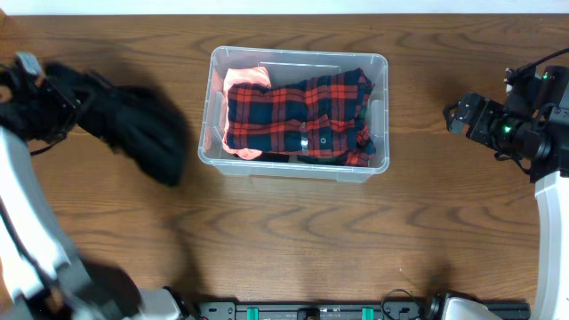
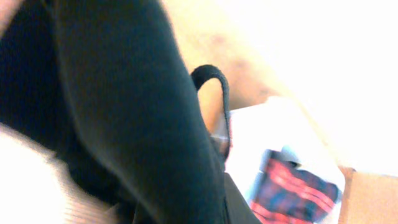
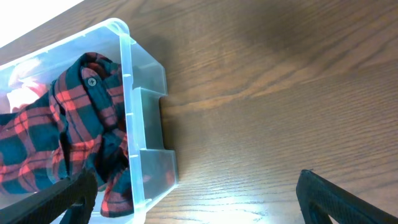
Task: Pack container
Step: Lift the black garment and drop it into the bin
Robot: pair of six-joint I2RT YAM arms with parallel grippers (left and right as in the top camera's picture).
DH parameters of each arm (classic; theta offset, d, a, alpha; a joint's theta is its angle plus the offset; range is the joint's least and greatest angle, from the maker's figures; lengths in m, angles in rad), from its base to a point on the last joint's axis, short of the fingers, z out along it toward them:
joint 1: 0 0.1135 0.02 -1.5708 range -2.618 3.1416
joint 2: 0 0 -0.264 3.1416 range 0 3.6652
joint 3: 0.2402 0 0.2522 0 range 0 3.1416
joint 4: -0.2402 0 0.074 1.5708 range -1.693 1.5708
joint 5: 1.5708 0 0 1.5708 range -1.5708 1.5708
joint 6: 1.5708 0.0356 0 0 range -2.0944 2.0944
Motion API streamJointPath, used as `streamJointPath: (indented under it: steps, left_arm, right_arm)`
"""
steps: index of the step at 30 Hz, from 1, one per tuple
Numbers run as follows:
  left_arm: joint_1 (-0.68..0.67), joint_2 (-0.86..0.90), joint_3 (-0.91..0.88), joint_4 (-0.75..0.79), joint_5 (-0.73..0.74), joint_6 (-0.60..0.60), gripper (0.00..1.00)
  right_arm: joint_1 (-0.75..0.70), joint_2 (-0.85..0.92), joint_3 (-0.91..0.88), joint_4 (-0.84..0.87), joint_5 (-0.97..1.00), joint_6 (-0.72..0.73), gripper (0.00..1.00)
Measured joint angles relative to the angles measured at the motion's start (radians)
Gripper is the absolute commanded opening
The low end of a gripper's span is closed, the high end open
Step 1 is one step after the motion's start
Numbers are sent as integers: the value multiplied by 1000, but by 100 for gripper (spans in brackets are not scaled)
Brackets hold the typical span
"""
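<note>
The clear plastic container (image 1: 380, 116) stands at the table's middle back. It holds a red-and-dark plaid shirt (image 1: 298, 116) over a salmon-pink garment (image 1: 246, 77). My left gripper (image 1: 40, 93) is at the far left, shut on a black garment (image 1: 142, 133) that hangs blurred toward the container's left side. In the left wrist view the black garment (image 2: 118, 106) fills most of the frame, with the container (image 2: 261, 134) beyond it. My right gripper (image 1: 453, 116) is open and empty, right of the container; its wrist view shows the container (image 3: 134, 93) and the plaid shirt (image 3: 68, 124).
The wooden table (image 1: 293, 240) runs around the container. A black rail (image 1: 338, 311) lies along the front edge. The white left arm link (image 1: 27, 222) stands at the front left, and the right arm's white link (image 1: 556, 240) at the right edge.
</note>
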Motion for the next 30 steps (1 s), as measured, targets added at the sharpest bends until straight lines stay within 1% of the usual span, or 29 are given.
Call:
streamJointPath:
  steps: [4, 7, 11, 14, 18, 22, 25, 28, 30]
  left_arm:
    - [-92, -264, 34, -24, -3, -14, 6]
    - [-217, -408, 38, 8, 7, -48, 6]
    - [-416, -502, 38, 106, 21, -103, 6]
    - [-579, -509, 38, 196, -9, -148, 6]
    - [-805, -441, 38, 330, -110, -190, 6]
    - [-998, -293, 38, 468, -280, -212, 6]
    - [-1091, -145, 37, 571, -400, -222, 6]
    - [-1139, -21, 36, 649, -465, -227, 6]
    - [-1160, 47, 35, 664, -504, -231, 6]
  right_arm:
    - [0, 0, 0, 0, 0, 0, 99]
    - [0, 0, 0, 0, 0, 0, 99]
    - [0, 0, 0, 0, 0, 0, 99]
    - [0, 0, 0, 0, 0, 0, 99]
    - [0, 0, 0, 0, 0, 0, 99]
    - [0, 0, 0, 0, 0, 0, 99]
    - [0, 0, 0, 0, 0, 0, 99]
    - [0, 0, 0, 0, 0, 0, 99]
    - [0, 0, 0, 0, 0, 0, 99]
